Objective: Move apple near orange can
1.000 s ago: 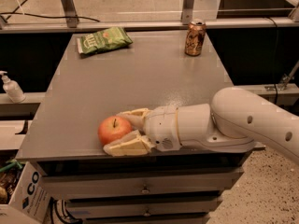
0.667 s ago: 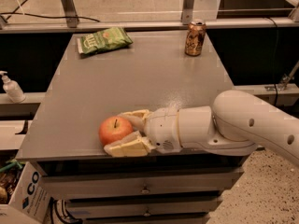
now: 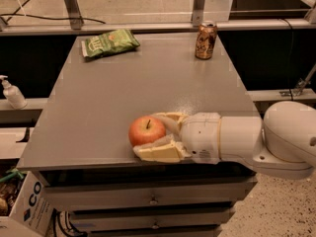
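Dispenser bottle: a white pump bottle at the far left, standing on a low ledge beside the counter and off its surface.
Cardboard box: in the lower left corner on the floor, below the counter's front edge, with dark letters on its side.
Counter: a grey flat top filling the middle of the view, with drawers beneath its front edge.
Chip bag: green, lying flat near the far left corner of the counter, well apart from everything else.
Apple: red-orange, stem up, near the front edge of the counter just left of its middle. It is well apart from the can, which is at the far side.
End effector: reaching in from the right, low over the front edge. Its two tan fingers pinch the apple, one against the near side and one curving around the far right side.
Orange can: upright near the far right edge of the counter, silver top showing.
Arm: a thick white body running from the end effector to the right border.
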Motion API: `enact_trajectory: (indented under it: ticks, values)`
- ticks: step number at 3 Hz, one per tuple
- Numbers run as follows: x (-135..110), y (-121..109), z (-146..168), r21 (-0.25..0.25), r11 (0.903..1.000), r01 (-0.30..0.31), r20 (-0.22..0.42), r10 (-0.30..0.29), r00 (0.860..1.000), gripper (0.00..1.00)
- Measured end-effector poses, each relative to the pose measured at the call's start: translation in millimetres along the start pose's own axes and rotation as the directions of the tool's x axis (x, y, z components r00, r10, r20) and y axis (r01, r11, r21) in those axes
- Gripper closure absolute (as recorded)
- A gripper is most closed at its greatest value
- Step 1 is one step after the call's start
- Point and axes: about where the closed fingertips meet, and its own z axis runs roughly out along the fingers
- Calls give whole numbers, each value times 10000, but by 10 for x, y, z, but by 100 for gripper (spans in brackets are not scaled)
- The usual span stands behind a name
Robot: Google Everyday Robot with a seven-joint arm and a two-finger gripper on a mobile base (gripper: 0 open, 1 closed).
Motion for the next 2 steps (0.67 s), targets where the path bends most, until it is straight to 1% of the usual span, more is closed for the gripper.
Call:
enact_trajectory:
  ticks: [1, 2]
  values:
    - [-199, -209, -722, 1641, 9857, -386, 727, 270, 9970, 100]
    - [-200, -209, -722, 1640, 9857, -385, 726, 269, 9970, 100]
